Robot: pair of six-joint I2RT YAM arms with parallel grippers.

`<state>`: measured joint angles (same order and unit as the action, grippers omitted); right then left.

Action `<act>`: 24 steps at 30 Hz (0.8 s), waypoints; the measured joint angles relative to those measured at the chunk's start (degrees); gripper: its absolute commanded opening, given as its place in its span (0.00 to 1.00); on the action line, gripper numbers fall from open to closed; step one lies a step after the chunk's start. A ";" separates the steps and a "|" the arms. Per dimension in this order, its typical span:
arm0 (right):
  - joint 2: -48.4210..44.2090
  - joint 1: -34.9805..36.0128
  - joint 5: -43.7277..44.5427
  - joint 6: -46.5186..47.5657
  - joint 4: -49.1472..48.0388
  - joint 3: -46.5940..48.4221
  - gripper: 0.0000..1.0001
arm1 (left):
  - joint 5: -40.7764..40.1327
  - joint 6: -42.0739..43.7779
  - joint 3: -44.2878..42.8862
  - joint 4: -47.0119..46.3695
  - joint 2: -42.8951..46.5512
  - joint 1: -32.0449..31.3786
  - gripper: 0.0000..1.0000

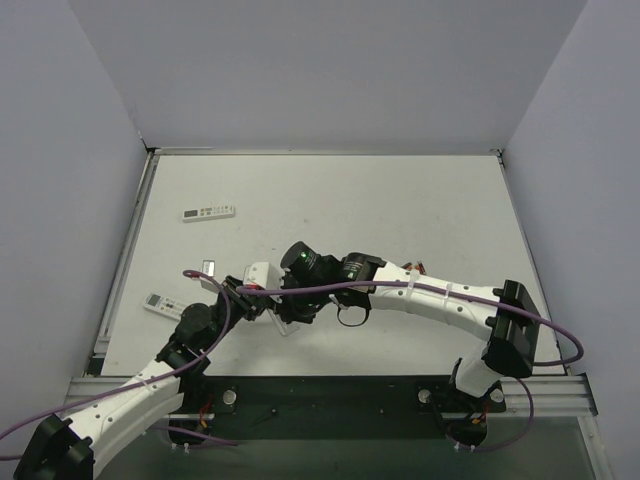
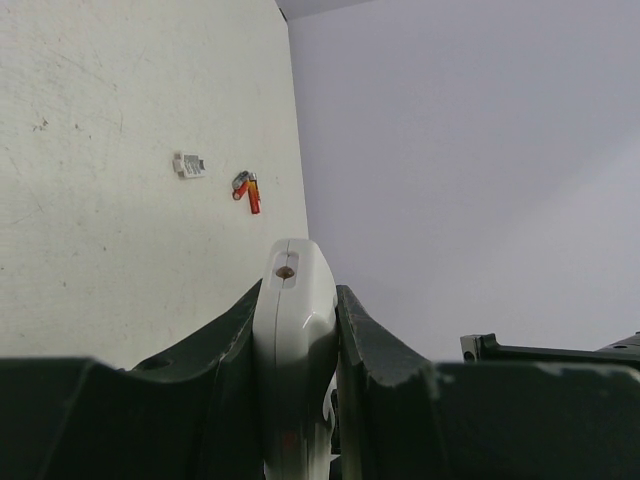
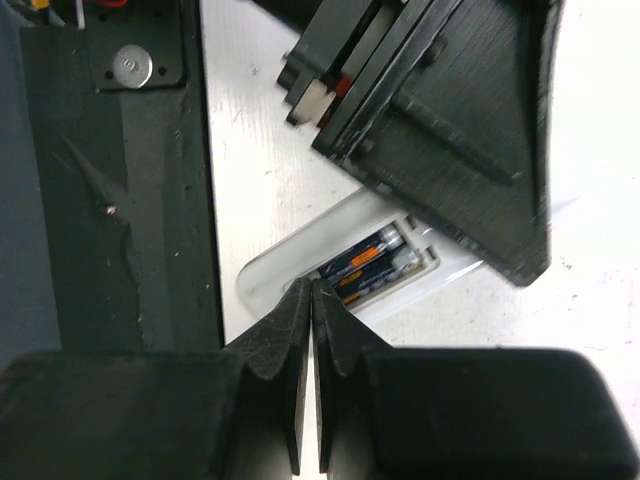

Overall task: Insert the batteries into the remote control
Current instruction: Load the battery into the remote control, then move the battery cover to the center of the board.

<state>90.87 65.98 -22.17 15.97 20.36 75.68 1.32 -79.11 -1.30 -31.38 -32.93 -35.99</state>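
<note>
Black jaws of the left gripper (image 2: 295, 320) are clamped on the white remote control (image 2: 290, 280), evidently to steady it. Just above its open compartment (image 3: 410, 262) the right gripper (image 3: 312, 300) is closed on nothing, probably for pressing the batteries (image 3: 358, 270) seated inside.

Far table (image 1: 380, 190) lies open; left gripper (image 2: 297, 300) flanks the remote control (image 3: 290, 262)
</note>
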 measured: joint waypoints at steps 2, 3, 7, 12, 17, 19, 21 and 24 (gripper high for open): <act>0.66 0.00 0.70 -0.59 -0.79 0.44 0.00 | 0.26 0.09 0.00 0.33 -0.09 -0.07 0.00; 1.11 0.00 1.05 -0.85 -1.33 0.74 0.00 | 0.42 0.35 0.02 0.35 -0.07 -0.26 0.00; 1.95 -0.07 2.36 -2.19 -2.32 1.27 0.00 | 0.44 0.35 0.33 0.42 -0.02 -0.33 0.00; 2.01 -0.17 2.80 -3.69 -2.36 1.49 0.00 | 0.24 1.03 0.33 0.96 1.01 -0.33 0.00; 0.87 -0.26 2.89 -5.25 -2.29 1.49 0.05 | -0.26 2.91 0.33 1.64 3.28 -0.44 0.00; -0.66 -0.28 3.34 -5.81 -1.79 1.44 0.13 | -0.79 3.91 0.33 1.62 4.37 -0.55 0.00; -3.30 -0.55 3.98 -6.71 -1.57 1.20 0.18 | -1.57 5.46 0.33 1.70 5.07 -0.68 0.00; -8.35 -2.51 4.17 -8.26 -1.22 0.52 0.26 | -2.34 7.32 0.33 2.56 5.22 -0.68 0.00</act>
<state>82.52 63.46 -18.00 7.70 19.14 76.20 -1.02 -71.79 -0.97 -28.82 -27.70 -36.67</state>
